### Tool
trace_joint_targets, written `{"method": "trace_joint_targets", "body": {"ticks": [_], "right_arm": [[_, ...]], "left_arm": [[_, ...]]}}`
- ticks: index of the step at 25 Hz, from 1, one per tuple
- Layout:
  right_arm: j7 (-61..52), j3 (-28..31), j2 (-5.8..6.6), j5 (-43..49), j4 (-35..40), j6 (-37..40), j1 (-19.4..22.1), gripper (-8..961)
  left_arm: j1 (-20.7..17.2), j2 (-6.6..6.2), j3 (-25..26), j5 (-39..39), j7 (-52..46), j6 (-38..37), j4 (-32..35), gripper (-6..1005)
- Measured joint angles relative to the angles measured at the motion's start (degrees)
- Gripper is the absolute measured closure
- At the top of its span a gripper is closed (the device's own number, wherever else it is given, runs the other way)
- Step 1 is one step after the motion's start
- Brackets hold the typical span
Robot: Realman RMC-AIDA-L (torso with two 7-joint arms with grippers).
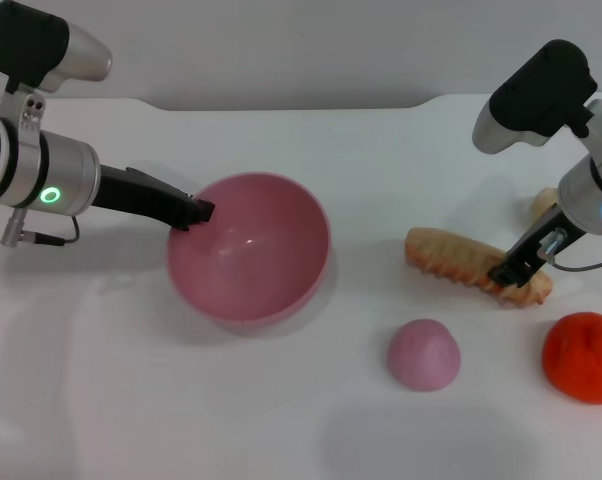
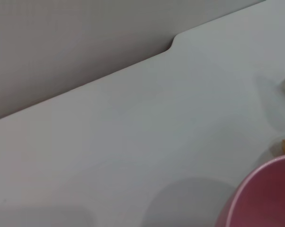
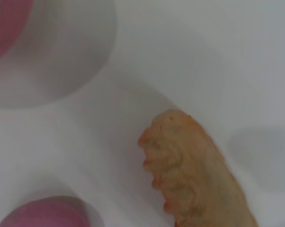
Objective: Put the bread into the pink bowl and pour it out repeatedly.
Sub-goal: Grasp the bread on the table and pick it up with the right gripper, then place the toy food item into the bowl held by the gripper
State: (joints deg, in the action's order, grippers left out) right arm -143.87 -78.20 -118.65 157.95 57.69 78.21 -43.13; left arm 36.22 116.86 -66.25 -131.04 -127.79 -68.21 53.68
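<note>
White desk (image 1: 281, 420), matte, smooth. Its far edge meets a plain grey wall (image 1: 281, 50); the edge has stepped notches near both far corners. The left wrist view shows one such notch, and the wall rising behind it. Soft shadows lie under each thing.

Pink bowl (image 1: 249, 247) sits left of centre on the desk, tilted so its opening faces the camera and slightly right. Inside glossy, nothing in it. Left gripper (image 1: 194, 212) reaches in from the left and is at the bowl's left rim, its black tips touching the rim; it seems to pinch the rim, closed on it. Left wrist view shows a slice of the bowl's rim (image 2: 265, 198) and bare desk.

Bread (image 1: 471, 262) lies flat on the desk right of the bowl, well apart from it, long axis running from far-left to near-right in slant, ridged edge toward the camera. Right gripper (image 1: 519, 268) is down at the bread's right end, black tips on or around it; cannot tell how far the fingers are closed. Right wrist view shows the bread's free end (image 3: 194, 175) resting on the desk.

Small pink dome (image 1: 423, 353) sits near the front, between bowl and bread. Red-orange lump (image 1: 584, 356) at the right edge. A beige lump (image 1: 544, 203) is partly hidden behind the right arm.
</note>
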Motion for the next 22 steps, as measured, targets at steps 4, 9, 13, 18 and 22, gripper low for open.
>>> {"method": "trace_joint_targets", "body": {"ticks": [4,9,13,18,22], "right_arm": [[0.0,-0.01,0.0,0.0,0.21,0.0,0.07,768],[0.0,-0.01,-0.05,0.0,1.57,-0.22,0.51,804],[0.0,-0.01,-0.14,-0.01,3.73,-0.78,1.34,815],[-0.59,-0.01,-0.25,-0.61,10.79,-1.46,3.82,821],[-1.14,-0.01,-0.58,-3.46,20.06,-3.53,6.53,825]], "left_arm": [[0.1,0.22,0.0,0.0,0.37,0.0,0.02,905],[0.26,0.28,0.0,0.0,0.45,0.01,0.02,904],[0.35,0.28,0.0,0.0,0.46,0.01,0.02,902],[0.35,0.18,0.0,0.0,0.51,0.0,0.02,901],[0.39,0.09,-0.08,-0.01,0.52,-0.06,0.02,899]]}}
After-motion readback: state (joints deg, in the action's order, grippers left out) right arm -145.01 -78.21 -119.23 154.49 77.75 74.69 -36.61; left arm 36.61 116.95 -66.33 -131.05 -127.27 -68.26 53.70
